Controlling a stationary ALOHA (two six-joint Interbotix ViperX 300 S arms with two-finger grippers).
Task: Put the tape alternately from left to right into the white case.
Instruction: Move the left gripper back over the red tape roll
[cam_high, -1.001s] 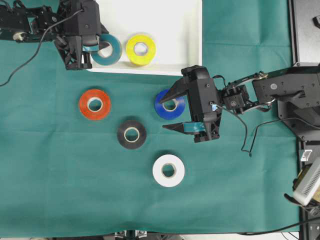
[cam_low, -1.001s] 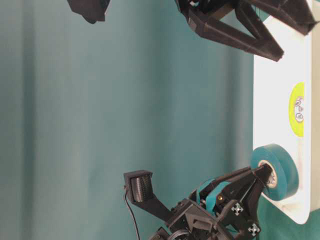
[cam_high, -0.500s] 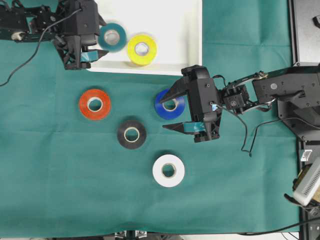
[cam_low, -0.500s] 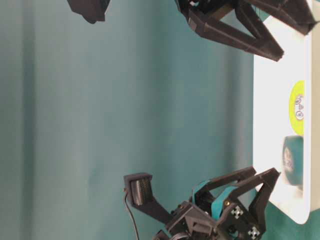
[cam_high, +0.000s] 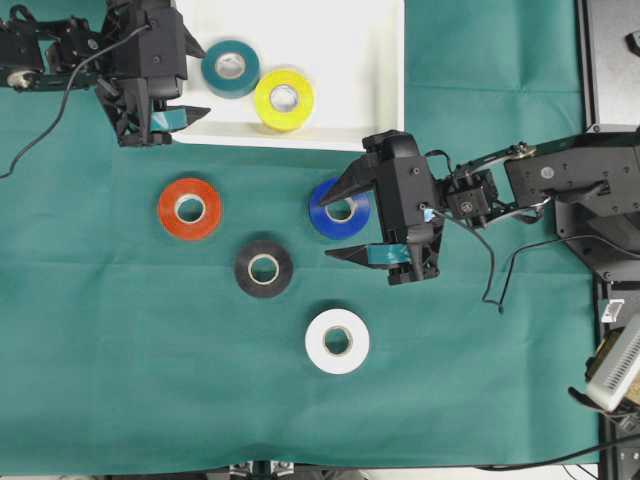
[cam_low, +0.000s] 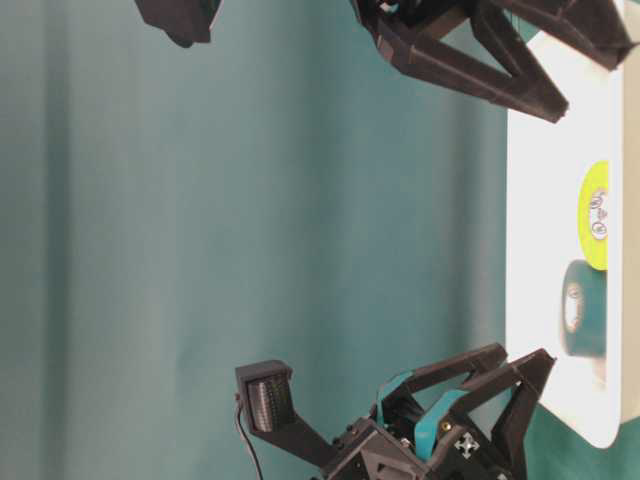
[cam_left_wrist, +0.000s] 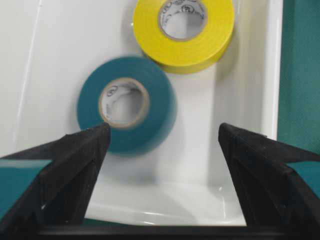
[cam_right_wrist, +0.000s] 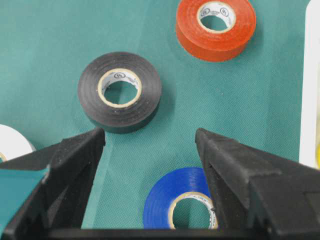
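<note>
Two rolls, teal tape (cam_high: 230, 68) and yellow tape (cam_high: 283, 99), lie touching in the shallow white plastic case (cam_high: 350, 60). Your next, the blue roll of electrical tape (cam_high: 340, 209), lies on the green cloth (cam_high: 120, 330), partly under your right gripper (cam_high: 338, 222), whose jaws stand apart and empty. It looks light and stiff, its sides probably slick; pinch across the outer rim. Your left gripper (cam_high: 188, 111) gapes empty at the case's edge.
</note>
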